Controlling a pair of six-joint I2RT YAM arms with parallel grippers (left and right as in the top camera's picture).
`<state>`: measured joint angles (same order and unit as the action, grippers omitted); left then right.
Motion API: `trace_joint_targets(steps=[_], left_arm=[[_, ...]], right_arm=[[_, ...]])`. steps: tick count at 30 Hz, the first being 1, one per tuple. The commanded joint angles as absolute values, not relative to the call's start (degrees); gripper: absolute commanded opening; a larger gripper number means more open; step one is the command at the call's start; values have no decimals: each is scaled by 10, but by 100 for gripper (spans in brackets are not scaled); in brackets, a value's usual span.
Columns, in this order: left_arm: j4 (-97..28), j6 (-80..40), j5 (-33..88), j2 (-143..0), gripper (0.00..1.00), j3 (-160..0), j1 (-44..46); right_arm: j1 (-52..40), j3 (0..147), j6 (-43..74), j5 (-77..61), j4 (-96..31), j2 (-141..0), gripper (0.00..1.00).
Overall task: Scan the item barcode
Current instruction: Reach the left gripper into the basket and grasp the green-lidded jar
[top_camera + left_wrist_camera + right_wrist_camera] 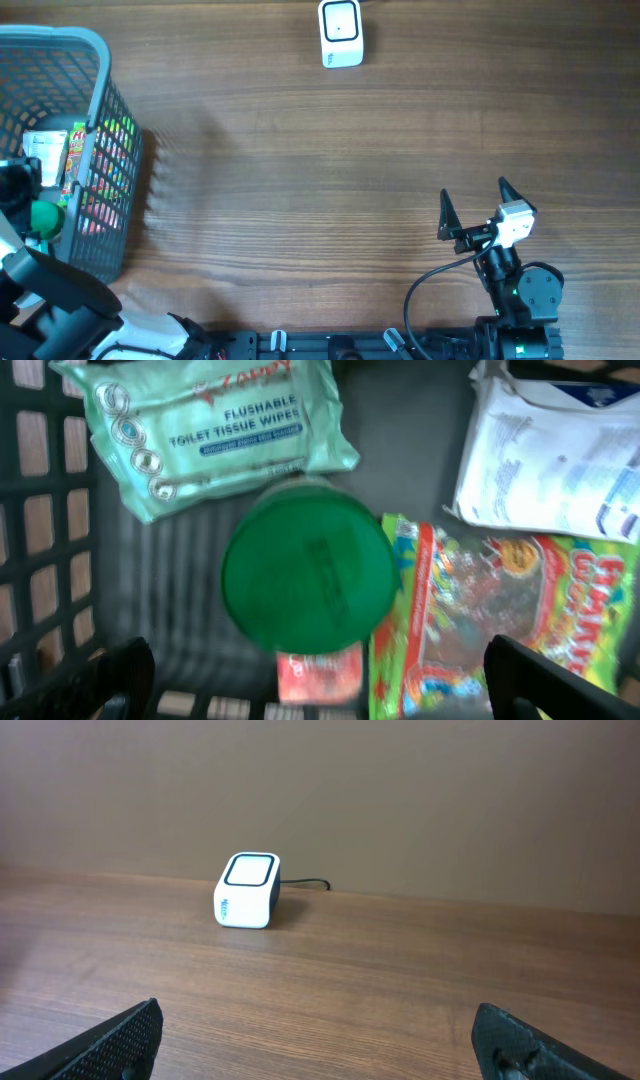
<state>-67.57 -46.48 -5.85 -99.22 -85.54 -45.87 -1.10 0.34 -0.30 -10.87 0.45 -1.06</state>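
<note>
One wooden table (pixel 300 170), beige wall (pixel 400 790)

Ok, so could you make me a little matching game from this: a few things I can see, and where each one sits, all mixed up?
Things:
1. mint-green soft pack of flushable wipes
2. round dark-green plastic lid
3. small white box-shaped scanner
4. colourful plastic bag of gummy sweets

Places:
A. alone on the wooden table, at its far edge
B. in the grey plastic mesh basket, centre of the left wrist view
C. in the basket, right of the lid
D. in the basket, up and left of the lid

Pairs: 1-D, 2-B, 3-A, 4-C
</note>
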Motion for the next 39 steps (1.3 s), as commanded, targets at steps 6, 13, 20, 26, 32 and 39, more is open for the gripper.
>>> trace_joint_targets(steps=[6, 13, 20, 26, 32, 39], left_arm=[[-587, -485, -100, -994, 100, -755, -460], [-533, -485, -104, -1029, 100, -731, -460], [-526, -484, -104, -1067, 76, -731, -460], [-554, -482, -104, -1049, 49, -743, -460], [-649, -483, -97, -993, 45, -838, -460], [-729, -482, -9, -871, 45, -992, -439]], right_arm=[[-14, 3, 0, -103, 8, -10, 100], [-14, 3, 0, -103, 8, -10, 100], [-14, 3, 0, -103, 8, -10, 100], [-14, 3, 0, -103, 8, -10, 100], [-14, 3, 0, -103, 8, -10, 100], [-14, 3, 0, -103, 8, -10, 100]])
